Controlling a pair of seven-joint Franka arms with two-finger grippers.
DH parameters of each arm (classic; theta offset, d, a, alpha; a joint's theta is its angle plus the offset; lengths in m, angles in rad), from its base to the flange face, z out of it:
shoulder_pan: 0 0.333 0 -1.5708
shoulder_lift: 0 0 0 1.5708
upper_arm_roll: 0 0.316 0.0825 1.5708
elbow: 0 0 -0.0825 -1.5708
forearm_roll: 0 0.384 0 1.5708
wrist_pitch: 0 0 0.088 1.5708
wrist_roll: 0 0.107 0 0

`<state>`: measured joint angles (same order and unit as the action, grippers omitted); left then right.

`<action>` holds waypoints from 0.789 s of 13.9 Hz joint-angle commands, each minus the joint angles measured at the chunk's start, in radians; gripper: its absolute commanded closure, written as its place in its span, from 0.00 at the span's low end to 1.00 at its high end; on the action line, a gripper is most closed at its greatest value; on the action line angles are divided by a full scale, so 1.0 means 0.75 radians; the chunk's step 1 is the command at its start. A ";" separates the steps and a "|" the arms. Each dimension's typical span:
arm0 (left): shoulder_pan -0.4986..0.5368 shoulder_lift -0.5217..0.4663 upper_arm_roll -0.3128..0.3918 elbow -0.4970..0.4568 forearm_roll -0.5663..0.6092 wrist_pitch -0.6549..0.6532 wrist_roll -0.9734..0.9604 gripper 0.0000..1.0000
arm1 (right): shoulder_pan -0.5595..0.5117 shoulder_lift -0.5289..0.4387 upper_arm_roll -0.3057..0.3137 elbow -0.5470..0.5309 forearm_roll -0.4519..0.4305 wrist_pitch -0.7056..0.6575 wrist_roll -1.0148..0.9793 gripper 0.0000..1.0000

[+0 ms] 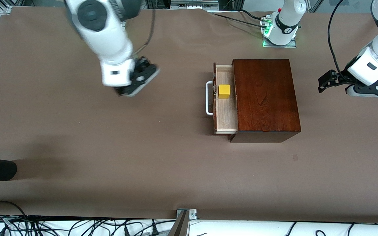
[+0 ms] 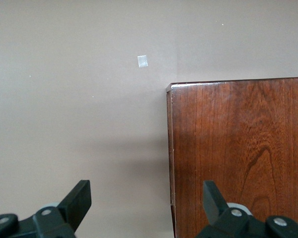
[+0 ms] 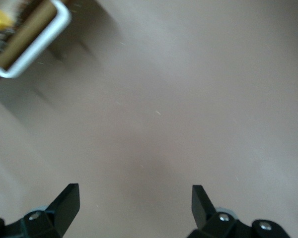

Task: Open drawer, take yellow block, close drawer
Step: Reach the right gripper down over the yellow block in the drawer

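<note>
I am seeing the drawer (image 1: 225, 98) standing open at centre frame, the yellow block (image 1: 223, 91) sitting in its pale tray. The right gripper (image 1: 136, 86) is hovering, fingers apart, over bare table at upper left; the left gripper (image 1: 335, 81) is waiting, fingers apart, at right. A misaligned descent risks clipping the white handle (image 1: 209, 98).

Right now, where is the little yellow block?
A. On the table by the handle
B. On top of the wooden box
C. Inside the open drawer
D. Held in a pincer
C. The yellow block sits on the pale floor of the drawer, which is pulled out of the wooden box; both the right pincer and the left pincer are open, empty and away from it.
</note>
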<state>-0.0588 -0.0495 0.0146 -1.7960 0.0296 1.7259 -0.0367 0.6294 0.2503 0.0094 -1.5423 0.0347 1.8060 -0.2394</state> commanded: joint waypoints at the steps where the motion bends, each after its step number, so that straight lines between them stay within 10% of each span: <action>1: 0.009 -0.051 -0.005 -0.039 -0.035 0.006 -0.015 0.00 | 0.175 0.199 -0.019 0.215 -0.018 0.036 -0.022 0.00; 11: -0.005 -0.028 -0.028 0.014 -0.033 -0.025 -0.021 0.00 | 0.490 0.617 -0.019 0.588 -0.271 0.239 -0.108 0.00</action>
<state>-0.0625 -0.0615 -0.0038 -1.7960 0.0271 1.7239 -0.0498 0.9649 0.6626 0.0077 -1.1869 -0.1486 1.9958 -0.2947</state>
